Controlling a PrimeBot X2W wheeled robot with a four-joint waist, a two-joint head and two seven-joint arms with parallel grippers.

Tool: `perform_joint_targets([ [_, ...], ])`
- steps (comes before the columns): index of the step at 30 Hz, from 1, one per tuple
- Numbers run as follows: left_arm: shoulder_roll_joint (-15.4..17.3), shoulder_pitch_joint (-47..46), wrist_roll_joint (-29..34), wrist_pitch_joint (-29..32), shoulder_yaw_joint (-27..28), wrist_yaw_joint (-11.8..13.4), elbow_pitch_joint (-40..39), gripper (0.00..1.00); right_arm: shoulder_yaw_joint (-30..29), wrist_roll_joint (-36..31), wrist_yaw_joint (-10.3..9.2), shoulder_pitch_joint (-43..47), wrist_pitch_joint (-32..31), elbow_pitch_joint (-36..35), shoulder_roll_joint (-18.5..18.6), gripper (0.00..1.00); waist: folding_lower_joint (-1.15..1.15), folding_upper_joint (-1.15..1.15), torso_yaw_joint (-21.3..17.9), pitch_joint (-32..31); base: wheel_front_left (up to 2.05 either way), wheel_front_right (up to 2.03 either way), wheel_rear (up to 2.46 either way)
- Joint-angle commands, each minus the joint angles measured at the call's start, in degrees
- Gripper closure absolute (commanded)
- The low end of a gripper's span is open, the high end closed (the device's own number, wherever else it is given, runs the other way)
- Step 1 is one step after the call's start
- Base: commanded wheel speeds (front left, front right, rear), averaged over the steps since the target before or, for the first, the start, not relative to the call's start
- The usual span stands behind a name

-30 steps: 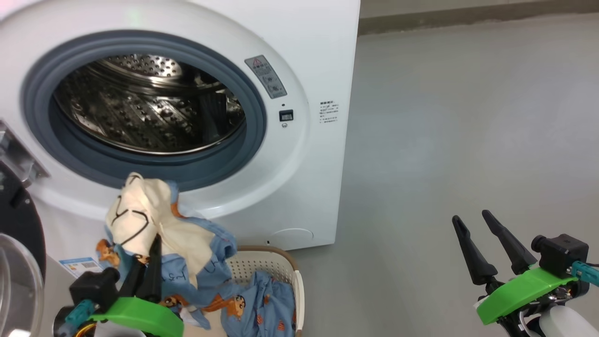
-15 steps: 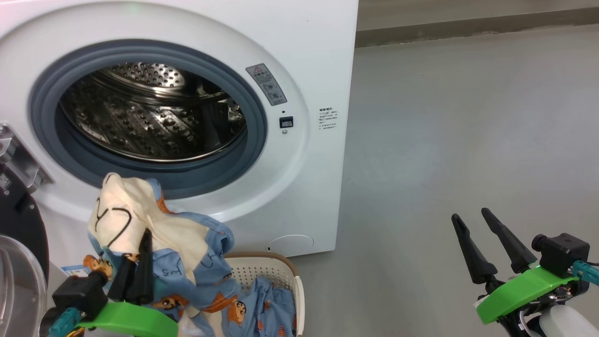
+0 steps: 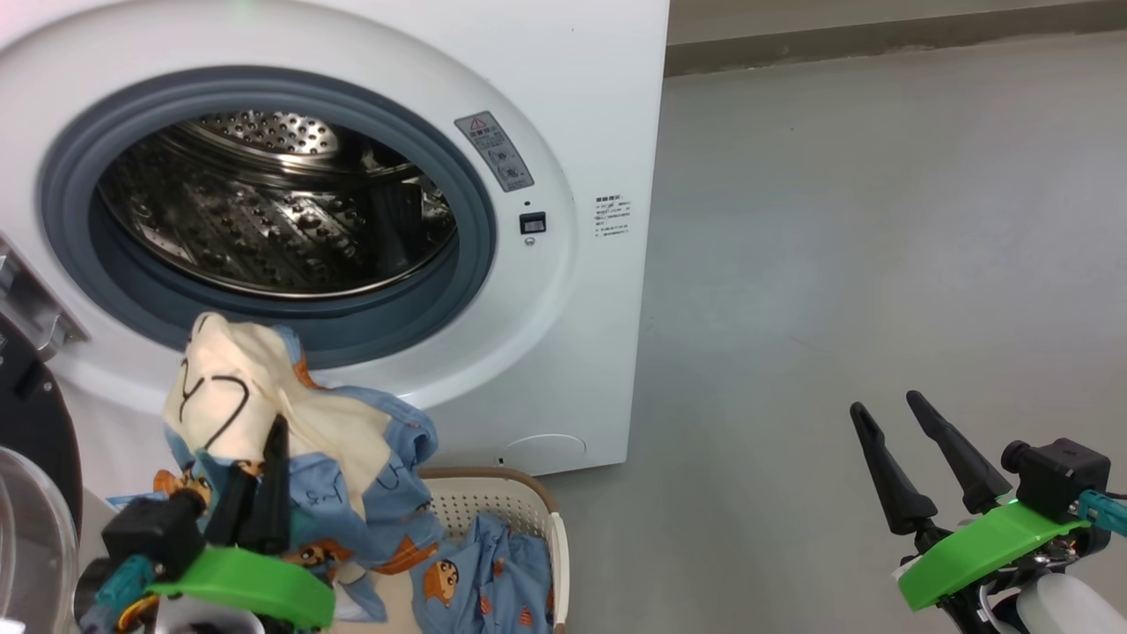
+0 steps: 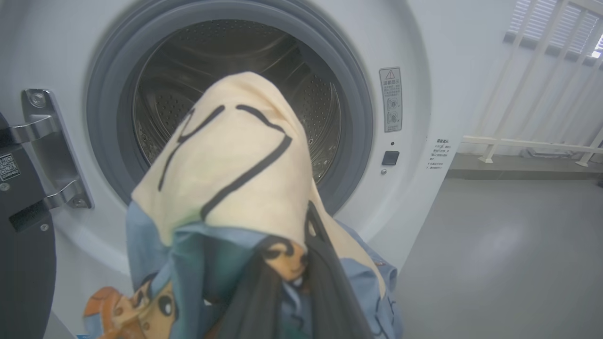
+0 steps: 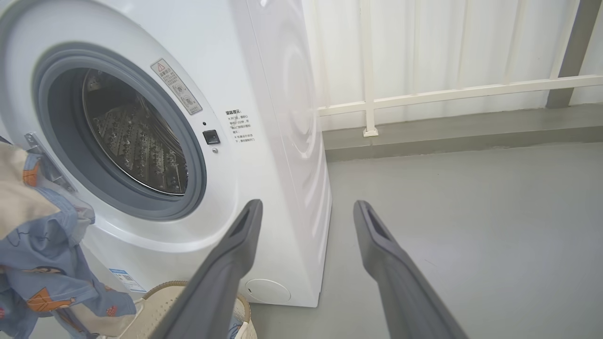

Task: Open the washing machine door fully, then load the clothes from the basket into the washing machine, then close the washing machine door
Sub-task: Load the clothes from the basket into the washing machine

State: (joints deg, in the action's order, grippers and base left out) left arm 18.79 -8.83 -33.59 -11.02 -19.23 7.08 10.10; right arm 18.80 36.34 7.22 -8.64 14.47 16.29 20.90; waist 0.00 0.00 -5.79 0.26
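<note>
Upper left of head view: washer [image 3: 563,106], mouth wide open, steel drum [image 3: 264,211] in plain sight, grey gasket [image 3: 480,229] ringing it.

Right half: grey floor [image 3: 836,220].

Far left edge: door [image 3: 31,423], swung out, black rim and a slice of the glass bowl in frame.

Bottom centre: basket [image 3: 519,493] just in front of washer, blue printed piece lying in it.

Lower left: clothes [image 3: 264,396], a cream piece with dark lettering over blue printed fabric, held up above basket, top level with gasket's lower lip. Lower folds hang by basket's left rim. Joined to the piece in basket or not: cannot tell. Left wrist view: bunch in front of drum mouth, not inside.

Lower left: left gripper [image 3: 260,449], clamped on that bunch, fingers buried in fabric.

Lower right: right gripper [image 3: 887,405], fingers spread wide, over floor, well apart from washer.
</note>
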Motion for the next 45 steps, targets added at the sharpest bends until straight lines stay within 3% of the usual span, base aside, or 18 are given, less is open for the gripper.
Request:
perform_joint_targets([
  [1, 1.5, -4.2, 0.0, 0.0, 2.1, -0.4, 0.0, 1.00, 1.2, 0.4, 0.26, -0.1, 0.5, -1.4, 1.3, 0.00, 0.00, 0.00, -0.1, 0.2, 0.00, 0.00, 0.00],
  [11, -0.3, -16.5, -2.6, -0.4, 2.8, -4.6, 13.7, 1.00, 2.2, 0.8, 0.26, -1.9, 0.5, -2.2, 1.8, 0.00, 0.00, 0.00, -1.7, 4.4, 0.00, 0.00, 0.00],
  [24, -0.1, -40.3, -1.9, -2.9, 4.3, -8.9, 35.4, 1.00, -0.2, -1.6, 0.26, -8.7, 0.5, -7.3, 1.3, 0.00, 0.00, 0.00, -5.0, 19.1, 0.00, 0.00, 0.00],
  [38, 2.2, -56.6, -0.1, -3.9, 5.0, -12.4, 47.2, 1.00, -2.9, -5.2, 0.26, -12.2, 0.5, -10.9, -1.6, 0.00, 0.00, 0.00, -7.3, 30.8, 0.00, 0.00, 0.00],
  [45, 4.6, -64.0, 1.3, -3.9, 4.9, -12.6, 51.1, 1.00, -3.5, -6.0, 0.26, -12.0, 0.5, -12.0, -3.5, 0.00, 0.00, 0.00, -9.3, 36.0, 0.00, 0.00, 0.00],
])
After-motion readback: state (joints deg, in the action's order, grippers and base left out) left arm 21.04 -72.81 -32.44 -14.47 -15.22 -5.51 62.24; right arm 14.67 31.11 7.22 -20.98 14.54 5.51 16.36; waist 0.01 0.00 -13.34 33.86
